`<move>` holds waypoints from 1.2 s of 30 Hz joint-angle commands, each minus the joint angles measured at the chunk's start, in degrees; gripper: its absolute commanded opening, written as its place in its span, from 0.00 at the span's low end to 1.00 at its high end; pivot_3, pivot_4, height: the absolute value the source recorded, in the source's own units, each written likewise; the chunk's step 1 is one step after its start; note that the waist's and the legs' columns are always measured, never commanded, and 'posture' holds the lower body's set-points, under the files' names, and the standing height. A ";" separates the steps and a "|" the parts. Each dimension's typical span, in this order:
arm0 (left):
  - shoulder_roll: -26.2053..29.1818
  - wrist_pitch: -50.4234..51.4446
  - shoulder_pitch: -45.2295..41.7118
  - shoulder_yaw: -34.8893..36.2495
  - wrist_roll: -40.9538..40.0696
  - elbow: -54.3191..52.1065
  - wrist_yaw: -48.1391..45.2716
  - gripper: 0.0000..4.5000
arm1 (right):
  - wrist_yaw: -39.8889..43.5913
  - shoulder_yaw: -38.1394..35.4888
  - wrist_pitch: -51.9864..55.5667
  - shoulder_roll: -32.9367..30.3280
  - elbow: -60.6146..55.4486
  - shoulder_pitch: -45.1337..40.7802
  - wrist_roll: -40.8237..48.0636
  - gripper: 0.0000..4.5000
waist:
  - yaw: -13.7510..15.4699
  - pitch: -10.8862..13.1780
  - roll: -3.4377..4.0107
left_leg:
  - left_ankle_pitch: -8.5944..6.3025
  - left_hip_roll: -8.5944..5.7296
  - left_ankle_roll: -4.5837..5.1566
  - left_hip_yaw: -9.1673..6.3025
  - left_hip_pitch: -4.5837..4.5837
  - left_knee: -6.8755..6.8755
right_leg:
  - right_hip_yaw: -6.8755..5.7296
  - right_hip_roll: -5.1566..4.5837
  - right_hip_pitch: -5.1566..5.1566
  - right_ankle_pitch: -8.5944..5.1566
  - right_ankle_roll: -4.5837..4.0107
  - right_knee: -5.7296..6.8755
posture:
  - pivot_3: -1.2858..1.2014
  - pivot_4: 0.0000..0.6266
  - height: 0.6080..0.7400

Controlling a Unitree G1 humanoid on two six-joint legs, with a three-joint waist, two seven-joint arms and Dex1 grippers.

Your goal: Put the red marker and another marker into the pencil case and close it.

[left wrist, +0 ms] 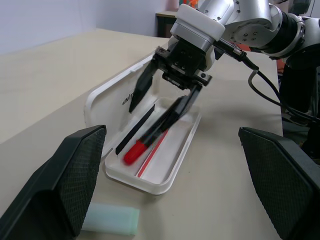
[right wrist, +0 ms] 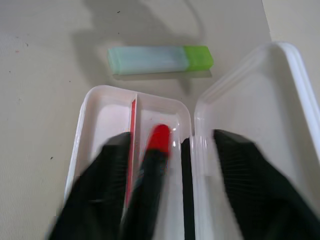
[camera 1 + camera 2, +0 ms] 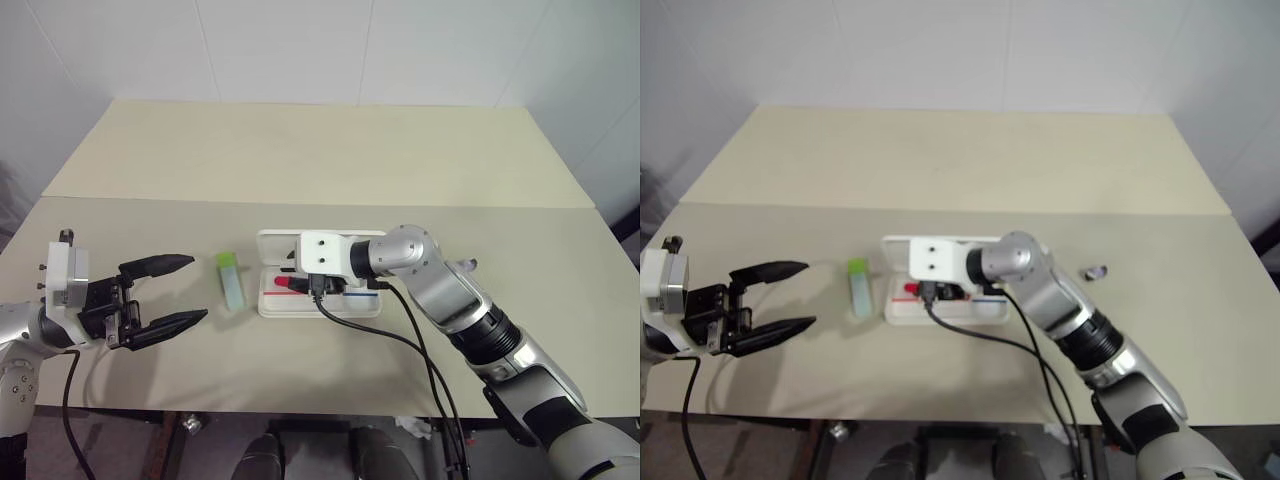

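Your right gripper [image 1: 167, 97] hangs with jaws parted over the open case [image 1: 172, 172], the red marker [image 1: 145, 142] lying loose in its tray, while your left gripper [image 3: 165, 295] waits wide open just left of the green marker [image 3: 231, 279], which is on the table, ready to fetch it.

**What you cannot see clearly**

In the head views, the right gripper [image 3: 312, 290] covers most of the pencil case [image 3: 272, 243], so you get just a sliver of the red marker [image 3: 283, 285]. The right wrist view blurs that gripper's fingers [image 2: 107, 195]. In the left wrist view, the left gripper's own finger hides part of the highlighter [image 1: 111, 220]. A small dark object [image 3: 1096, 272] right of the case is too small to identify.
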 commanded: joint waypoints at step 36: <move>-17.43 14.14 -3.37 -5.72 5.75 -13.43 50.87 1.00 | 18.38 -20.45 -12.69 -10.32 2.98 10.74 26.22 0.99 | 0.38 -0.02 -0.04 | 0.00 -0.07 0.02 -0.02 0.05 0.13 | 0.01 0.07 0.13 0.03 0.06 0.06 | 0.52 0.24 1.00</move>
